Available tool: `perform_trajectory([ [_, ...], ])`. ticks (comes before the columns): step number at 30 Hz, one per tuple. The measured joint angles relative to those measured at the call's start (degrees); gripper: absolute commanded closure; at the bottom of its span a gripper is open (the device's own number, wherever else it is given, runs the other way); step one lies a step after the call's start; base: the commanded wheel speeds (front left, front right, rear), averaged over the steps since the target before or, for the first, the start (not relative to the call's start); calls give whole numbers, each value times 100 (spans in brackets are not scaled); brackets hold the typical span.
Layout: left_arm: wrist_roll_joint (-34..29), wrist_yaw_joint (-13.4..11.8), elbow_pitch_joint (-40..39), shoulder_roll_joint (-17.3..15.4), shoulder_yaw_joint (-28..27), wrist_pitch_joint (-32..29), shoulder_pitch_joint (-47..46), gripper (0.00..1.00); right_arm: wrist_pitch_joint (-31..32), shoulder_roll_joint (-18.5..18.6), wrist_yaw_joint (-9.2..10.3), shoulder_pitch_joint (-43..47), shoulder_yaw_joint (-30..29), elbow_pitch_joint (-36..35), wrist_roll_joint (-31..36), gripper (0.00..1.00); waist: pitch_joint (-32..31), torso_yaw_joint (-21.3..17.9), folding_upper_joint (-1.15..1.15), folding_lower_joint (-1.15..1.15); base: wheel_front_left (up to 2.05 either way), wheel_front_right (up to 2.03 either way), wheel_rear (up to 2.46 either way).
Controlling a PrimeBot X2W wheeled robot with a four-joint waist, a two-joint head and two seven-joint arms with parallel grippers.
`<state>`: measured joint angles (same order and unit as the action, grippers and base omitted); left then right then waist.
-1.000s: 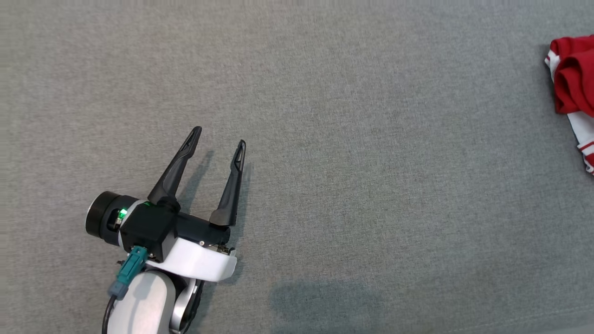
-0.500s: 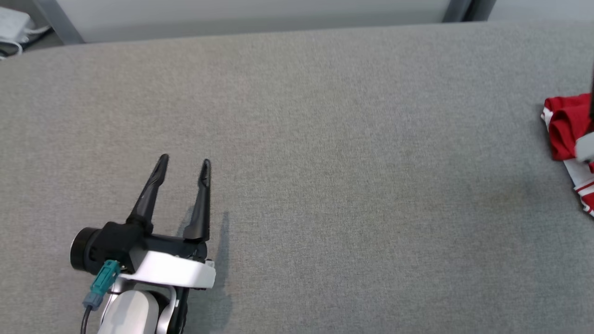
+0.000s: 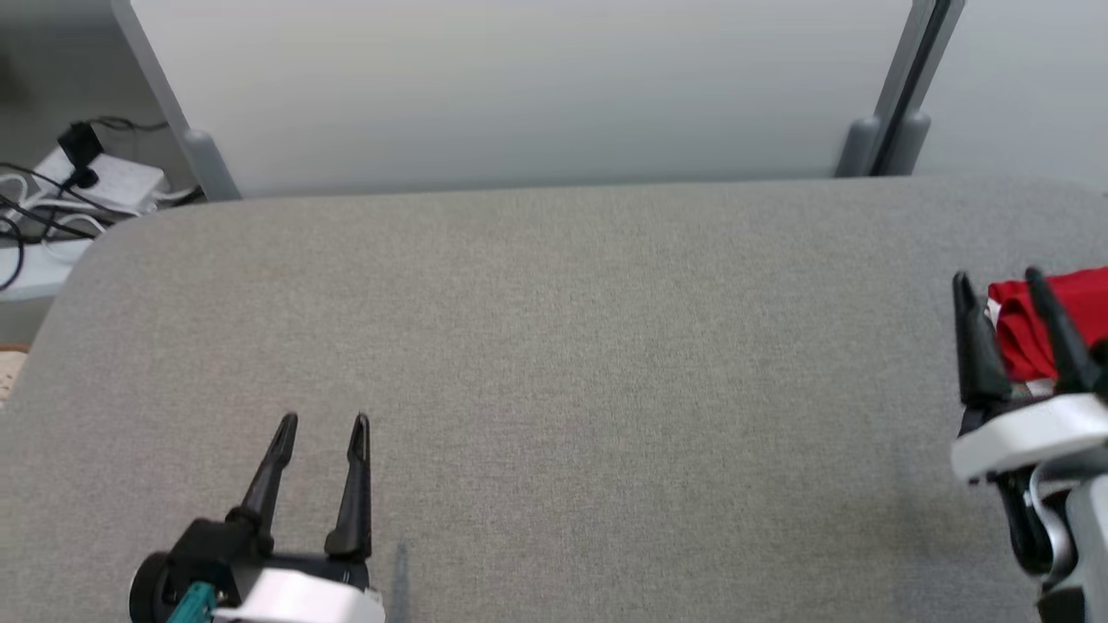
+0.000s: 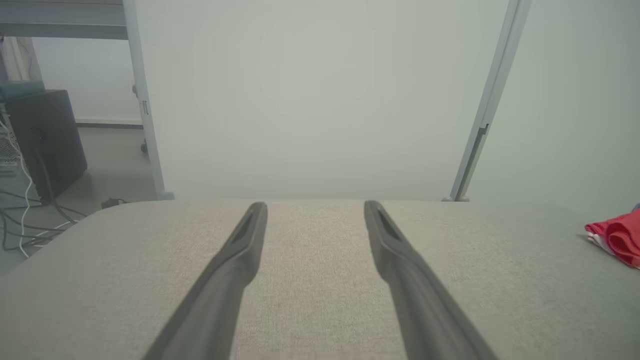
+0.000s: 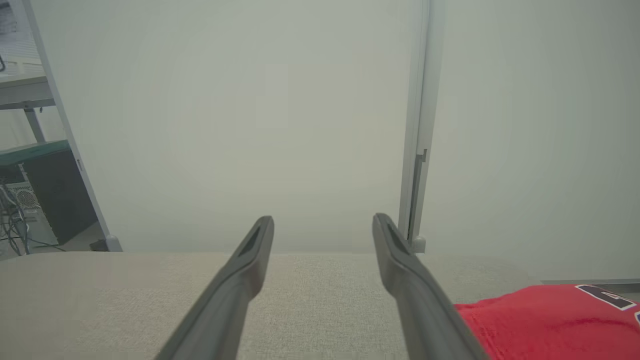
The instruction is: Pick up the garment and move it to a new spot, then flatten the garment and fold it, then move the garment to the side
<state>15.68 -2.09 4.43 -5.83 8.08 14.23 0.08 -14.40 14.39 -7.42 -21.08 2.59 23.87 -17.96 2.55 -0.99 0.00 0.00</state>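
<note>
The garment (image 3: 1065, 311) is red with white trim and lies bunched at the right edge of the grey table (image 3: 554, 346). It also appears at the far right of the left wrist view as the garment (image 4: 617, 237), and at the lower right of the right wrist view as the garment (image 5: 545, 320) with a dark printed mark. My right gripper (image 3: 995, 281) is open just in front of it, one finger overlapping its left edge, nothing between the fingers. My left gripper (image 3: 323, 422) is open over bare table at the lower left, far from the garment.
White partition panels (image 3: 519, 86) with grey posts stand behind the table's far edge. Cables and a power strip (image 3: 78, 173) lie on the floor beyond the table's rounded left corner. A dark cabinet (image 4: 45, 140) stands at the left.
The head camera has tilted up, so the table's far edge and partitions now show. My right gripper has come into the head view beside the garment. Both grippers stayed open.
</note>
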Motion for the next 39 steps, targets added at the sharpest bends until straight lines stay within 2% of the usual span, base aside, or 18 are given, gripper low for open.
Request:
perform_trajectory([
  [10, -4, 89, -167, 82, -114, 19, 376, 0, 0, -216, 1, 1152, -44, -981, 37, 0, -440, 218, 0, 0, 0, 0, 0],
  [20, -170, 259, -311, 138, -310, 18, 683, 0, 0, -493, 1, 1891, 3, -1570, 137, 0, -657, 272, 0, 0, 0, 0, 0],
  [27, -348, 365, -366, 178, -370, 19, 694, 0, 0, -534, 1, 2311, -24, -1762, 140, 0, -755, 323, 0, 0, 0, 0, 0],
  [39, -512, 479, -211, 275, -504, 18, 881, 0, 0, -553, 1, 2398, -36, -1781, 141, 0, -789, 327, 0, 0, 0, 0, 0],
])
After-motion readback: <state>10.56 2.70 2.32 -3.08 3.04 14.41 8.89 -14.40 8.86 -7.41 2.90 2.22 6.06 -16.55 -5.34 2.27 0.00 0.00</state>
